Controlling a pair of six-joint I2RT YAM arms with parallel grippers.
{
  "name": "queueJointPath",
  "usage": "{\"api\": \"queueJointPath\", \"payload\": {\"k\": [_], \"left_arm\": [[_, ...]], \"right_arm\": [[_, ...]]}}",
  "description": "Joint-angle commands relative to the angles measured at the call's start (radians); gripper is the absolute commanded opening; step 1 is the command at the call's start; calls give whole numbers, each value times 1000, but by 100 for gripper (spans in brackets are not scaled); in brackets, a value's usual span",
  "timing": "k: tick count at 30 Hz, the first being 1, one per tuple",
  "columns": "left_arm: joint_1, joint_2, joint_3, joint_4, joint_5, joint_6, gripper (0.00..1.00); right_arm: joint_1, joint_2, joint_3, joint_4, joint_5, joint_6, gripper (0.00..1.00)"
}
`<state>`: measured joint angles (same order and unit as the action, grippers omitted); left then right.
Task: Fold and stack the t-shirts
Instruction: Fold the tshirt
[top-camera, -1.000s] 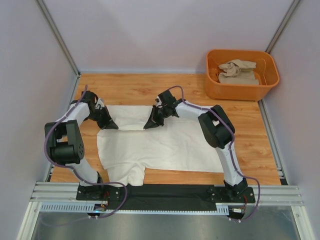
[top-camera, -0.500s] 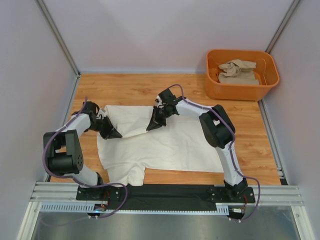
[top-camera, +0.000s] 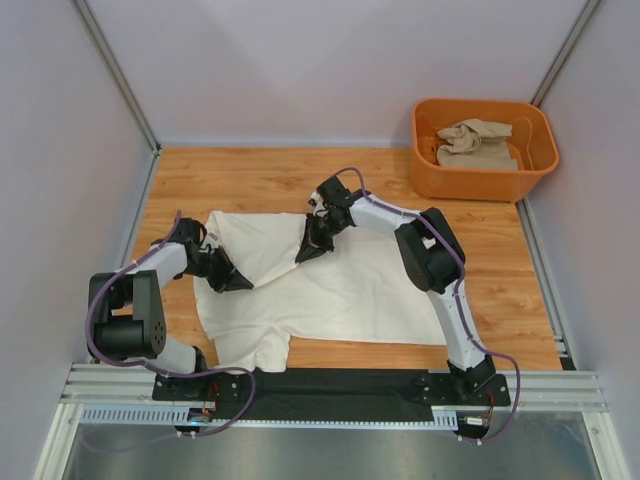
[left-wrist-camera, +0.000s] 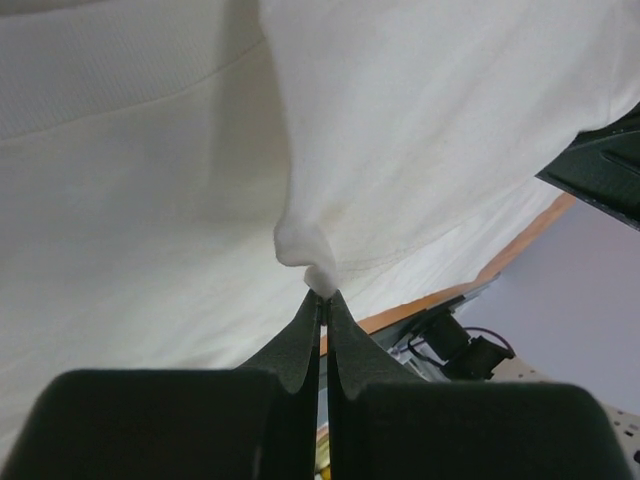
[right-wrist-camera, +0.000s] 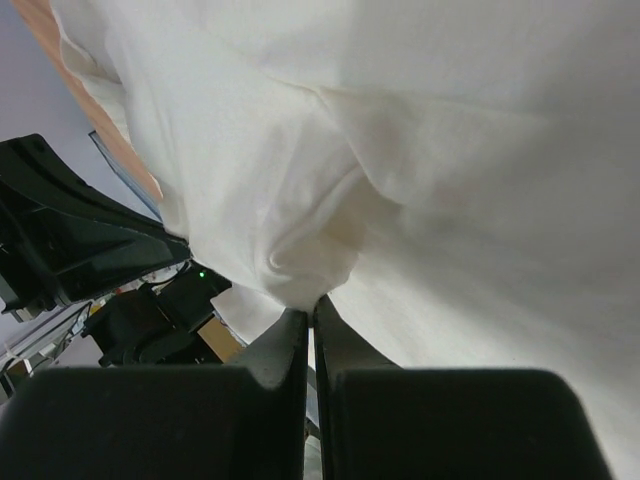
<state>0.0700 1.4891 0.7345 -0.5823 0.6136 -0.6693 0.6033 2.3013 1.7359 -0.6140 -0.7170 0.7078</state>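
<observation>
The cream-white t-shirt (top-camera: 350, 290) lies spread on the wooden table, its far left part lifted and folded toward the front. My left gripper (top-camera: 238, 283) is shut on a pinch of its fabric (left-wrist-camera: 318, 272) at the left. My right gripper (top-camera: 305, 255) is shut on another pinch of the same shirt (right-wrist-camera: 300, 270) near its far edge. The sandy beige t-shirt (top-camera: 475, 143) lies crumpled in the orange tub (top-camera: 455, 175) at the far right.
The tub stands at the table's far right corner. Grey walls close in the left, back and right sides. A metal rail (top-camera: 330, 385) with the arm bases runs along the near edge.
Both grippers have pulled the shirt's far left edge toward the front. The left gripper moved down and right, and the right gripper moved slightly forward.
</observation>
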Motion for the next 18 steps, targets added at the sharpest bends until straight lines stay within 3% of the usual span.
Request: {"api": "queueJointPath", "payload": {"k": [1,5,6,7,9,12,15,18], "left_arm": [[-18,-13,-17,18,17,-39,0],[-29,7,3,-5,9,-29,4],[-27,-3,17,-31,-11,-15,18],[-27,-36,51,-95,-62,23,25],[-27,-82,77,-160,-93,52,39],[-26,-153,121,-217,-167,82,49],[-26,-182,140,-189,-213,73,51],[-22,-130,160,-68,-152,50,48]], "right_arm": [[-14,27,62,-46,-19,-54,0],[-14,47,138,-153,-4,-128,2],[-14,35,155,-246,13,-164,3],[-14,21,175,-295,78,-242,5],[-14,-41,166,-372,148,-316,21],[-19,-101,114,-363,215,-384,28],[-25,-103,111,-314,218,-387,35],[-25,-85,90,-232,176,-351,37]]}}
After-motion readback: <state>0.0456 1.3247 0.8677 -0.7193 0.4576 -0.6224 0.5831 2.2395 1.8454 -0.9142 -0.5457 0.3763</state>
